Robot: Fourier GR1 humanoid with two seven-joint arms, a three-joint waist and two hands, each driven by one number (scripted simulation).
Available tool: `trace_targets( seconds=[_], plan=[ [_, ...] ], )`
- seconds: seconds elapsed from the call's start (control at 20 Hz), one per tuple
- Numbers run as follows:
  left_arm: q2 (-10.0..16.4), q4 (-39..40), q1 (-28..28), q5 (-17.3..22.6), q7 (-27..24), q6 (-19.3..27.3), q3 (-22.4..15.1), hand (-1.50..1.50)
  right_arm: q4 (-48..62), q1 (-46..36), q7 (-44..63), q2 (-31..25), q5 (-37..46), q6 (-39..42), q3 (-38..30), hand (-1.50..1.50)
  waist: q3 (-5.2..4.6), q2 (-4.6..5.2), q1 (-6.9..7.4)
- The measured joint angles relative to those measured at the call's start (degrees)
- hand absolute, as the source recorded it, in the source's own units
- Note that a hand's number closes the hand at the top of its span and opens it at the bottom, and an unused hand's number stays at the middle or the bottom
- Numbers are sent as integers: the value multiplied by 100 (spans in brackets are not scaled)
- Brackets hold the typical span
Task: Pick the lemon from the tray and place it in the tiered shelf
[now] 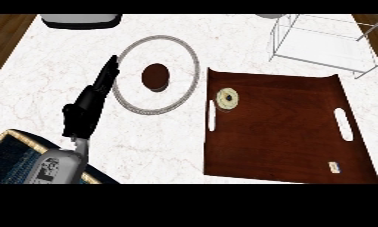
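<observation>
White marble counter (184, 136), faintly veined. At nine o'clock, left hand (87, 108): matte black, fingers stretched straight toward twelve, curled round nothing, fingertips just beside the rim of a round glass lid (177, 63). Beaded metal edge on that lid, dark brown knob (156, 76) dead centre.

Now to four o'clock: tray (280, 136), dark reddish wood, visible grain, rectangular, far corners turned up, slot handles at both sides. Resting on it near the ten o'clock corner, close by the left slot: lemon (227, 98), small, round, pale yellow with a dark spot. Tiny label (334, 166) at the tray's five o'clock corner, too small to read.

Up at one o'clock, tiered shelf (317, 41), thin white wire, well apart from the lemon. At seven o'clock, woven basket (22, 138), blue lining.
</observation>
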Motion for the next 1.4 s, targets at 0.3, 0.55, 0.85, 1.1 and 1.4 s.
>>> trace_targets(
  seconds=[0.3,0.55,0.85,1.1,1.4],
  plan=[
    [-20,138,-13,-19,-127,-8,34,0,-261,82,70,45,-315,-91,-136,-150,20,-25,-33],
    [-9,76,-5,6,-81,-13,20,0,-491,60,-179,72,-877,-46,-305,-150,15,-28,-32],
    [-12,68,-4,11,-35,19,15,0,-850,-95,-225,92,-1331,224,-330,-150,4,-28,-41],
    [9,18,35,33,-10,30,18,0,-1369,-226,-128,-69,-1719,72,-617,-150,-3,-34,-68],
    [21,-54,146,58,-58,34,77,0,-2243,-70,599,-499,-1830,208,-967,-150,-12,-62,-150]
  ],
)
